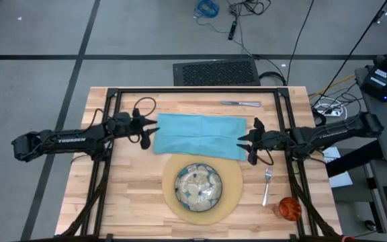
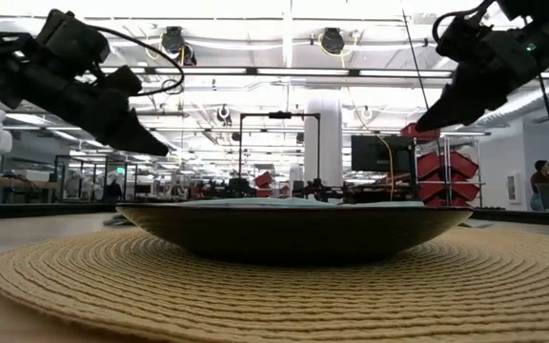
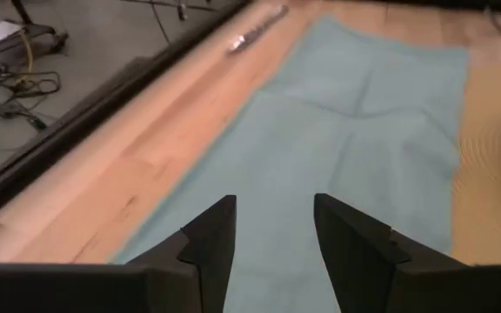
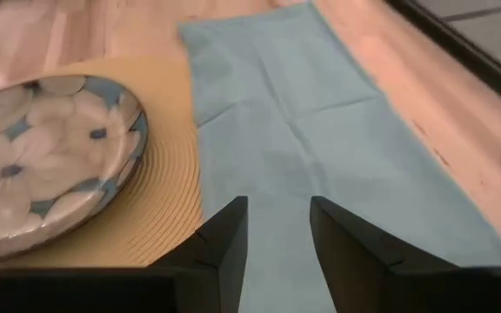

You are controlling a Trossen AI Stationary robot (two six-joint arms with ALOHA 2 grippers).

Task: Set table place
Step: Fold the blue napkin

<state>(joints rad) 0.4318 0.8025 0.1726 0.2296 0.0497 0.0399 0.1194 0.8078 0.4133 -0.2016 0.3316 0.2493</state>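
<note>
Landmark: napkin [image 1: 200, 134], a teal cloth spread flat on the surface [image 1: 133, 195]; all places below are relative to it.
Long axis: runs from one arm toward the other, parallel to the far edge of the surface.
Left end effector [image 1: 148, 132]: at the napkin's left short edge, fingers parted, nothing between them; the wrist view shows the cloth lying directly ahead.
Right end effector [image 1: 245, 142]: at the napkin's right short edge, fingers parted and empty, cloth directly ahead.
Nearer arm: neither; each stands at its own end of the axis.
Placemat [image 1: 230, 191]: on the napkin's near side, apparently tucked under its near edge.
Plate [image 1: 198, 185]: centred on the placemat.
Knife [image 1: 240, 103]: beyond the far edge.
Fork [image 1: 267, 185], cup [image 1: 289, 208]: near-right of the napkin.
Judgement: a two-ended pinch looks likely; height above the cloth is hard to read.
</note>
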